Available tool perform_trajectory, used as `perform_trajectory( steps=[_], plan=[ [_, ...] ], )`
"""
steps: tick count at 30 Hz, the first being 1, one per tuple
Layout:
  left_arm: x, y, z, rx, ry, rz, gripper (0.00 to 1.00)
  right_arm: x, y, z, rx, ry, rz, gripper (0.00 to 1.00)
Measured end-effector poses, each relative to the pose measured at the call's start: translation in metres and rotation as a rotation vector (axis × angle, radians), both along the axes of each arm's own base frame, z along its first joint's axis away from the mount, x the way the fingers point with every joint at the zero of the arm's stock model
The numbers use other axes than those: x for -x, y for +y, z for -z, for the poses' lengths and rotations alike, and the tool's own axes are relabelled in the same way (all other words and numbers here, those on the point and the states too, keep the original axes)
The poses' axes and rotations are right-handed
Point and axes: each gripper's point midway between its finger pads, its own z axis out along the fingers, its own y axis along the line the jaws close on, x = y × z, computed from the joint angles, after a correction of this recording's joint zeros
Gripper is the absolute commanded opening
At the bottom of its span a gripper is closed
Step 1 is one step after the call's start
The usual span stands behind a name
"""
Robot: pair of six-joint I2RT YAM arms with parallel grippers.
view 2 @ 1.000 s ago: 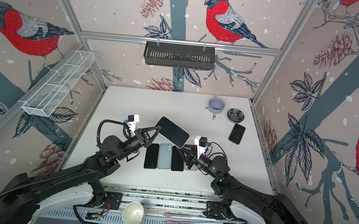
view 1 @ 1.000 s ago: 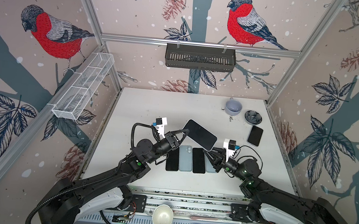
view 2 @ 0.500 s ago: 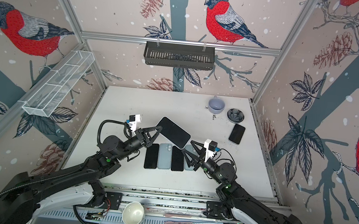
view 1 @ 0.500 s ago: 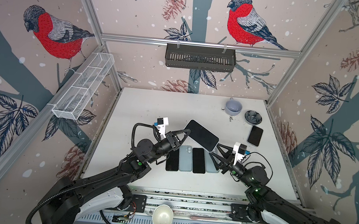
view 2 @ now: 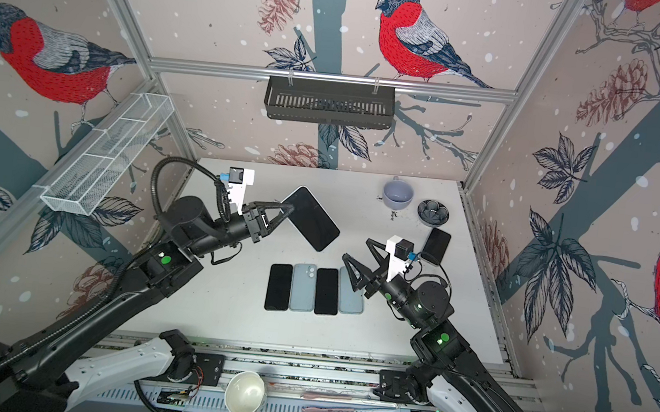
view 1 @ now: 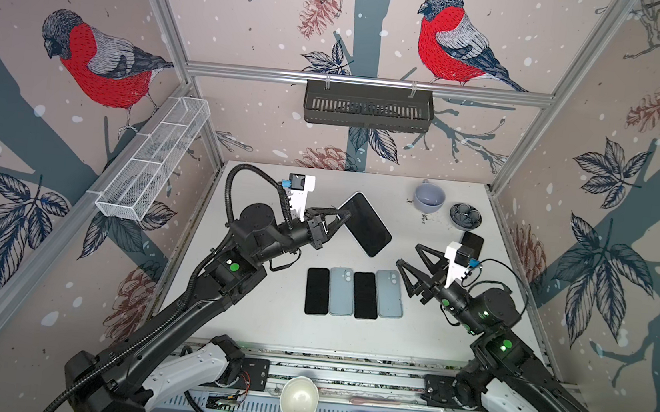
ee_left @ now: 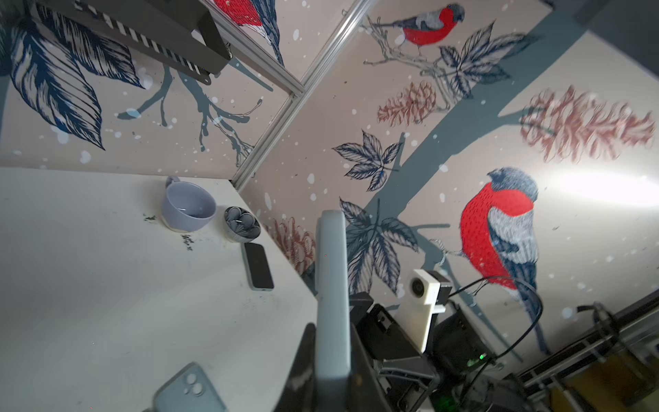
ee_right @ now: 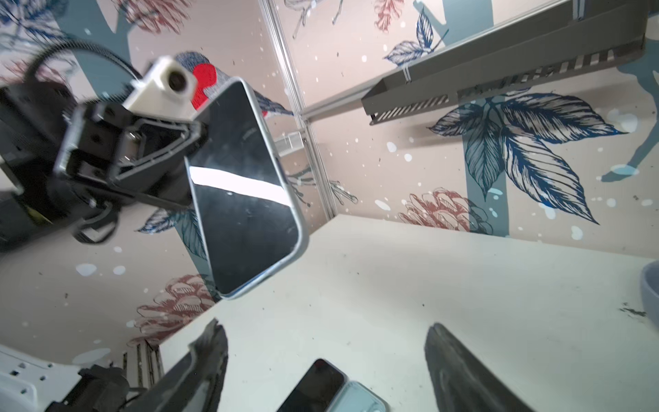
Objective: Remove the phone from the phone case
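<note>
Step in hand: presenting the phone (view 1: 366,224) for stripping. Clamped at one corner by the left end effector (view 1: 345,215), held aloft over the counter (view 1: 265,325) between its middle and far edge, screen up, tilted. Not yet out of the phone case (ee_left: 331,285): pale blue side seen edge-on in the left wrist view, and a pale rim around the dark glass in the right wrist view.

On the right: released end effector (view 1: 409,255), jaws wide apart, gripping nothing. Hovering toward the counter's right edge, just beside the right end of a row of four handsets (view 1: 341,291) lying flat mid-counter, nearer the front edge. Aimed at the held phone but well apart from it.

Elsewhere: one more dark handset (view 1: 471,245) at the right edge, plus a cup (view 1: 428,196) and small dish (view 1: 465,216) by the far right corner.

Next move, judged: closing the gap with the right end effector, catching the free end or a corner lip of the case, then peeling it off against a firm left clamp. Calls for biting on case only, not glass. Likely snag: left clamp pinching case and phone together, so possibly needing a regrasp. Corner-only hold, so slip risk under pull.
</note>
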Motion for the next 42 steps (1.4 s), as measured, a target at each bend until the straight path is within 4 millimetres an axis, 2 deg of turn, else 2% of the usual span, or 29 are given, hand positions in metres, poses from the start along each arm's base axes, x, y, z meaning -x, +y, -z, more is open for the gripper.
perform_trajectory(
  steps=[4,9,14,21,29,35,42],
  plan=[
    [0.010,0.000,-0.001,-0.207,-0.135,0.051,0.00,-0.004,0.014,0.014,0.128,-0.015,-0.034,0.86],
    [0.029,0.002,0.028,-0.378,-0.224,0.158,0.00,-0.003,0.037,0.035,0.352,-0.098,-0.139,0.82],
    [0.049,0.002,0.054,-0.446,-0.295,0.266,0.00,-0.001,0.046,0.051,0.523,-0.179,-0.216,0.79],
    [0.058,-0.002,0.077,-0.465,-0.340,0.350,0.00,0.010,0.061,0.072,0.682,-0.272,-0.397,0.73],
    [0.067,-0.006,0.081,-0.431,-0.376,0.406,0.00,0.017,0.067,0.083,0.765,-0.333,-0.529,0.65],
    [0.069,-0.006,0.077,-0.416,-0.397,0.404,0.00,0.023,0.070,0.084,0.754,-0.356,-0.578,0.58],
    [0.069,-0.009,0.074,-0.395,-0.406,0.416,0.00,0.032,0.074,0.083,0.726,-0.372,-0.632,0.55]
  ],
)
